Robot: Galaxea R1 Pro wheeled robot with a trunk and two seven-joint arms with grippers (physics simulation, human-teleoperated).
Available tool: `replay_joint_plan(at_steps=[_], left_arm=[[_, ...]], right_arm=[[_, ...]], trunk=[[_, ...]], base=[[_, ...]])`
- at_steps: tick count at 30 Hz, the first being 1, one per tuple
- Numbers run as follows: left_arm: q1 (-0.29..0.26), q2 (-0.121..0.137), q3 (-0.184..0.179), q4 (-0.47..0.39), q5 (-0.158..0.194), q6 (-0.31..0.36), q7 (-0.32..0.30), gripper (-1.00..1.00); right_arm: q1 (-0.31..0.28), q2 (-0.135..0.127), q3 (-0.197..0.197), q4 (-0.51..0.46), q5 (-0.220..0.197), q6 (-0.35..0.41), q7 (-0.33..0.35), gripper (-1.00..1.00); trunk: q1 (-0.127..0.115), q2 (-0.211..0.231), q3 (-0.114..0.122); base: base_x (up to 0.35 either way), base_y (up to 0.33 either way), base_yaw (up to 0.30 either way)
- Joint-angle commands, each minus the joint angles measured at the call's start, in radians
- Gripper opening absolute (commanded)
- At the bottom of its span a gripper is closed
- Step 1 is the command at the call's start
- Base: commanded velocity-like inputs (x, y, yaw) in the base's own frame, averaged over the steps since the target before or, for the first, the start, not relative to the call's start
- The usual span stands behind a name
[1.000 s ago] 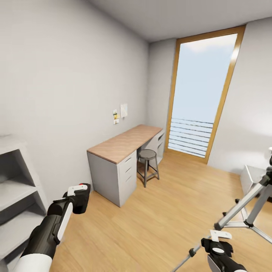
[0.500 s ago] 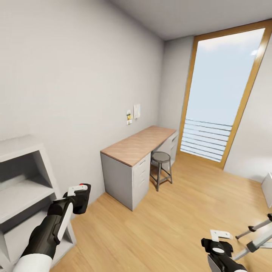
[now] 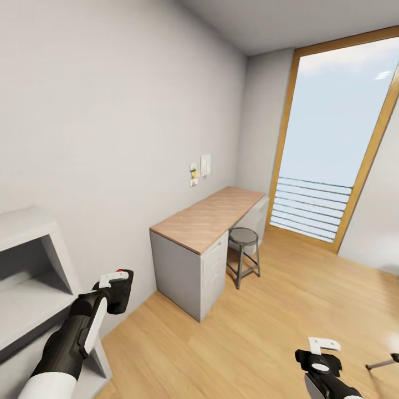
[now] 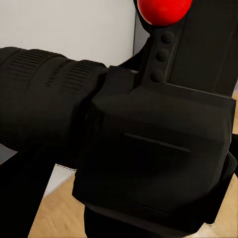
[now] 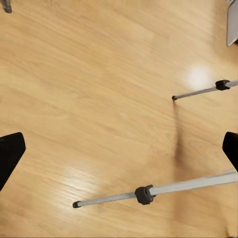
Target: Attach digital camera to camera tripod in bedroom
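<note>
The small black boxy digital camera point(image 4: 148, 144) with its red button sits clamped in the left gripper point(image 3: 115, 289), held up at about eight o'clock in the head view. The silver-legged camera tripod point(image 5: 163, 189) stands on the light wood floor point(image 3: 266, 327); just a leg tip shows at four o'clock. The right gripper point(image 3: 320, 359) hangs empty, jaws spread wide. Judged step: carrying the camera. Next, the robot should face the tripod and bring its head into sight before mounting.
</note>
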Motion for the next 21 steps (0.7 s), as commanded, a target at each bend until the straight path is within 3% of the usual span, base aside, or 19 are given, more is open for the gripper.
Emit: replay_joint_plan(at_steps=[1,21], left_arm=[[0.0,0.0,0.0,-0.001,0.003,0.004,0.004,-1.0],[0.0,0.0,-0.002,0.0,0.002,0.003,0.005,-1.0]], right_arm=[[0.0,0.0,-0.002,0.001,-0.002,-0.005,-0.001,1.0],[0.0,0.0,-0.002,0.001,-0.002,-0.006,-0.003,1.0]], trunk=[[0.001,-0.001,0.0],[0.001,-0.001,0.0]], base=[[0.312,0.144,0.0],[0.312,0.143,0.0]])
